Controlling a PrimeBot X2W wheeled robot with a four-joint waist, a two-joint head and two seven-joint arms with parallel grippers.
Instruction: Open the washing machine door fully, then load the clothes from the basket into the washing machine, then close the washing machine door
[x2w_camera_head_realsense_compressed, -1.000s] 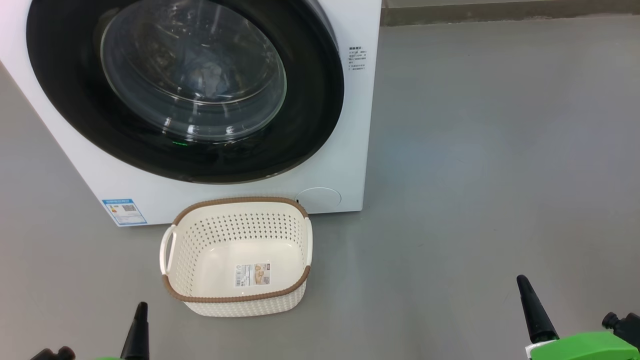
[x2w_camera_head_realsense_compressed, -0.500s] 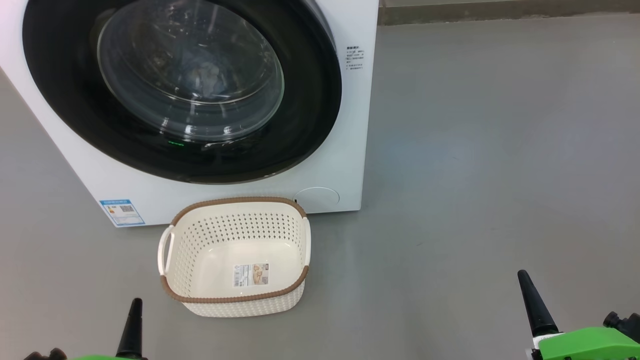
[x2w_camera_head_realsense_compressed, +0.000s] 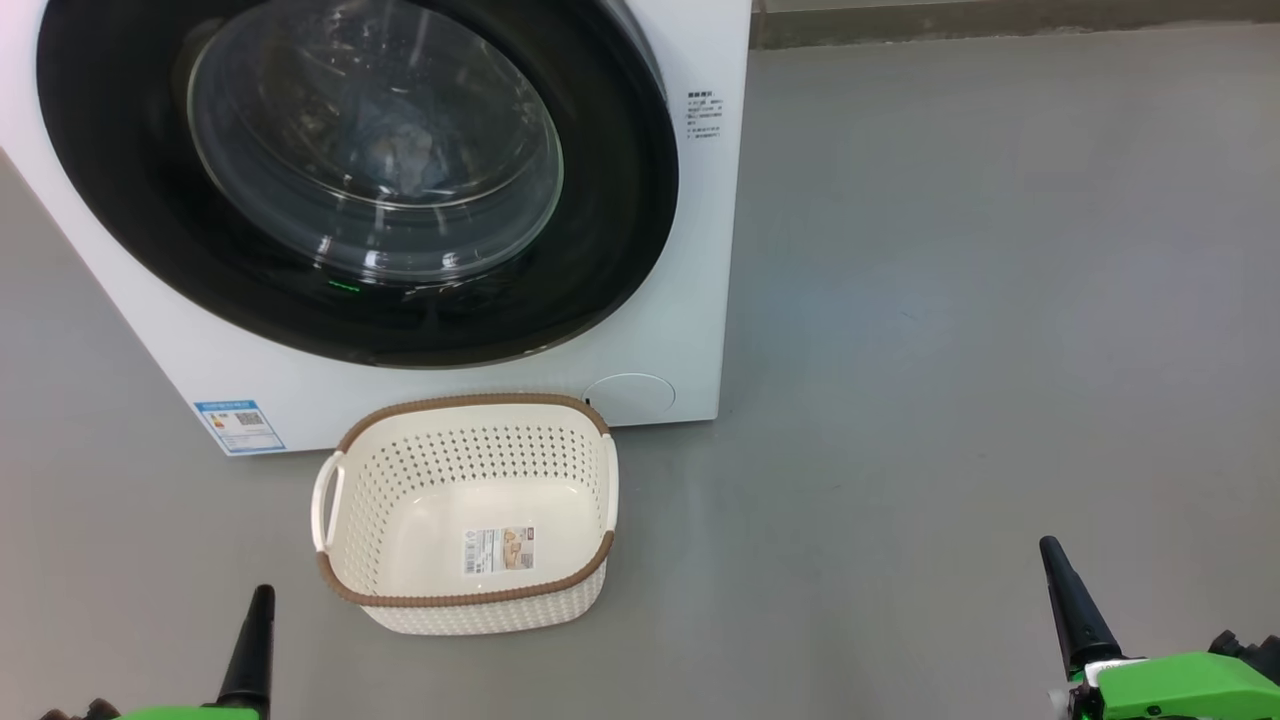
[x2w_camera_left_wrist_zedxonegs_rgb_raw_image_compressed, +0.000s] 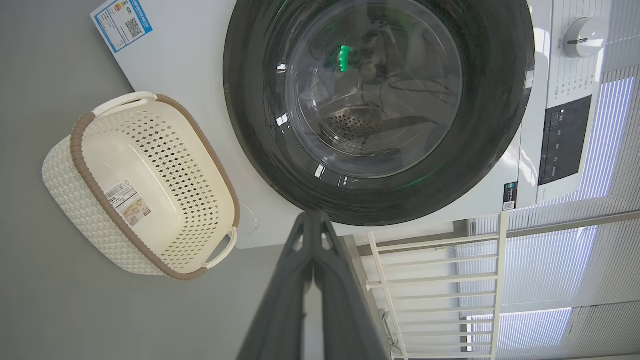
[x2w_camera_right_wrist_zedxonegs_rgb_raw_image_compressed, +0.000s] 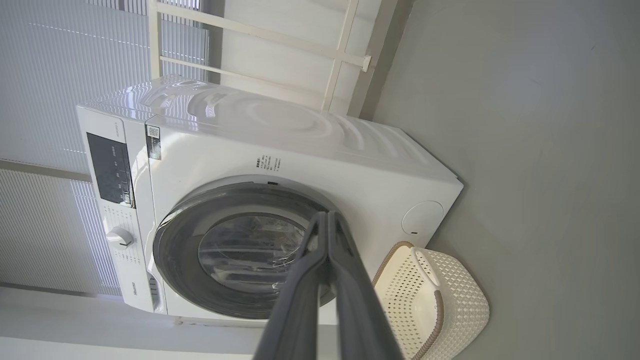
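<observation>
On the left, my left gripper (x2w_camera_head_realsense_compressed: 256, 630) sits well above the floor (x2w_camera_head_realsense_compressed: 950, 350). Its two fingers are pressed tight together, with nothing in them.

A bit further on is the basket (x2w_camera_head_realsense_compressed: 470, 610). It stands on the floor just in front of the washing machine (x2w_camera_head_realsense_compressed: 690, 330). Inside it I see a paper label (x2w_camera_head_realsense_compressed: 500, 550) and no clothes.

Above the basket, the washing machine door (x2w_camera_head_realsense_compressed: 620, 200) looks closed flat against the machine. Through the glass I see a pale blue lump inside. I think that is the clothes (x2w_camera_head_realsense_compressed: 405, 160).

On the right, my right gripper (x2w_camera_head_realsense_compressed: 1065, 590) is high up too, well away from the machine. Its fingers are pressed together and hold nothing.

So I think all three steps are done. The next move is small. I would check that the door is really latched, and keep both arms back from the basket.
</observation>
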